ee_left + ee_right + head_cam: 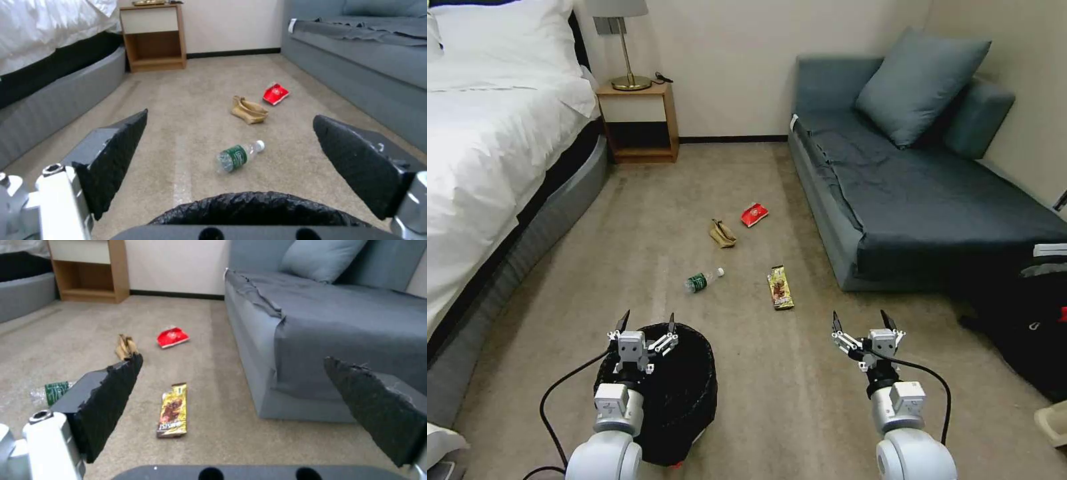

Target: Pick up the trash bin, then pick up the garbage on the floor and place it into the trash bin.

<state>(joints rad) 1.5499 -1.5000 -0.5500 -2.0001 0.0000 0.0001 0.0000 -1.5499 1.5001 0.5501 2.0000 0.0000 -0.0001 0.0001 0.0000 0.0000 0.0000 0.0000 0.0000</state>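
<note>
Four pieces of garbage lie ahead on the carpet: bottle (pixel 704 281), snack wrapper (pixel 781 287), paper bag (pixel 722 234), red packet (pixel 754 214). The left gripper (pixel 646 323), fingers apart, hovers over the trash bin (pixel 684 400); the right gripper (pixel 860 323) hangs spread, near the sofa (pixel 927 200)

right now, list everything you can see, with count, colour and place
trash bin: 1, black, on the carpet under the left hand
bottle: 1, clear with green label and white cap, lying on the carpet beyond the bin
snack wrapper: 1, gold-brown, flat on the carpet near the sofa
paper bag: 1, tan, crumpled, mid-floor
red packet: 1, red, just beyond the paper bag
bed: 1, white bedding, left side
nightstand: 1, wood, against the far wall
lamp: 1, brass base, on the nightstand
sofa: 1, grey-blue, right side
cushion: 1, grey-blue, on the sofa
left hand: open, over the bin's rim
right hand: open, above bare carpet
</note>
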